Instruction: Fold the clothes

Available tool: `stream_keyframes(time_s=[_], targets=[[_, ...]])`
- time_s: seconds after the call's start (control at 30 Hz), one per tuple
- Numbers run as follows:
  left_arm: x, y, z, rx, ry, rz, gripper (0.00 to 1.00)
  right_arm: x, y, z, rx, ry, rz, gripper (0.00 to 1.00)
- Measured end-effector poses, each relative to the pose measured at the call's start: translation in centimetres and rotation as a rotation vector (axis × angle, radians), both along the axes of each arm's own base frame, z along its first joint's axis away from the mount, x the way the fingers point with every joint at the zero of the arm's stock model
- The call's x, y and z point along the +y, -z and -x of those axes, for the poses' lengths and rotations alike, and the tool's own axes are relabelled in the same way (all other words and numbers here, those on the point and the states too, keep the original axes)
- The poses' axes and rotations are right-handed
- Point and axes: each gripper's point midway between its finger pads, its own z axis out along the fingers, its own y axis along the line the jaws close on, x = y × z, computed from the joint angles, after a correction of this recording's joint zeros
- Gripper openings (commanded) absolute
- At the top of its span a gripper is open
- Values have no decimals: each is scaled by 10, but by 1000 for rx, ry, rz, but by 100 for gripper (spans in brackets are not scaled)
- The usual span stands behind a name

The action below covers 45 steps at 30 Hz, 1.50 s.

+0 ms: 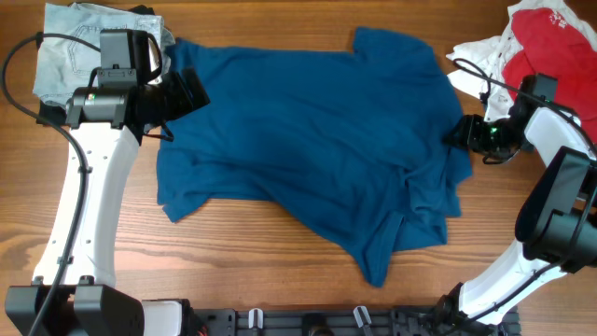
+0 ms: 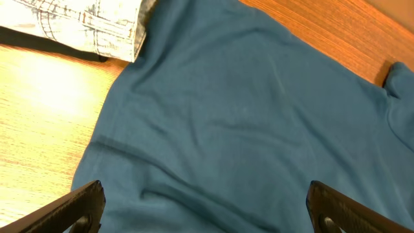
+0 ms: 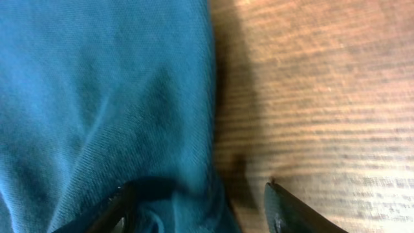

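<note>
So the shirt [image 1: 308, 140] lies spread across the middle of the table [image 1: 280, 289], with one end reaching toward the near edge on the right. The jeans [image 1: 70, 51] sit in the far left corner, touching the shirt's far left corner. A heap of other clothes [image 1: 546, 47] is in the far right corner, apart from the shirt. The left gripper [image 1: 191, 91] hangs over the shirt's left edge. The right gripper [image 1: 455, 131] is at its right edge, one finger on the cloth and the other over bare table.

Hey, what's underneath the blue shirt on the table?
The wooden table shows around the dark blue shirt, spread on it. Whatever the cloth covers cannot be seen.
</note>
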Motion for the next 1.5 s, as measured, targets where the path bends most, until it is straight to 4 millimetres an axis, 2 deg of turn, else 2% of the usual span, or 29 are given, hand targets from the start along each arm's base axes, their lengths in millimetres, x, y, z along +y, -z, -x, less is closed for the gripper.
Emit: stream_keyframes(time_s=[0.1, 0.13, 0.37, 0.47, 0.57, 0.73, 0.8, 0.83, 0.87, 0.9, 0.93, 0.97, 1.17, 1.27, 1.33, 1.4, 1.5], targets=[[-1, 0, 0, 0, 2, 4, 100, 1, 2, -2, -8, -15, -2, 8], [-1, 0, 0, 0, 4, 6, 100, 1, 2, -1, -7, -15, -6, 4], [-2, 0, 0, 0, 5, 9, 100, -2, 1, -9, -38, -15, 7, 4], [-2, 0, 0, 0, 5, 9, 100, -8, -7, -14, -49, -11, 13, 4], [-2, 0, 0, 0, 6, 9, 100, -25, -28, -32, -107, -7, 51, 4], [-2, 0, 0, 0, 5, 9, 100, -67, -82, -75, -247, -5, 221, 4], [-2, 0, 0, 0, 6, 9, 100, -74, -92, -82, -275, -11, 260, 4], [-2, 0, 0, 0, 5, 9, 100, -81, -100, -90, -308, -10, 298, 9], [-2, 0, 0, 0, 6, 9, 100, -83, -101, -92, -314, -12, 311, 36], [-2, 0, 0, 0, 6, 9, 100, -84, -101, -92, -313, -16, 322, 74], [-2, 0, 0, 0, 5, 9, 100, -85, -101, -91, -308, -15, 327, 96], [-2, 0, 0, 0, 5, 9, 100, -86, -100, -90, -304, -14, 332, 100], [-2, -1, -1, -4, 9, 7, 100, -83, -94, -75, -226, 44, 285, 100], [-2, -2, -2, -13, 18, 1, 100, -74, -102, -62, -170, 75, 226, 100], [-2, -1, -2, -11, 24, -3, 100, -65, -121, -53, -160, 95, 177, 100], [-2, 0, 0, -1, 27, -4, 100, -53, -151, -47, -191, 120, 130, 100], [-4, 7, 12, 54, 34, 10, 100, -29, -201, -21, -226, 142, 54, 100]])
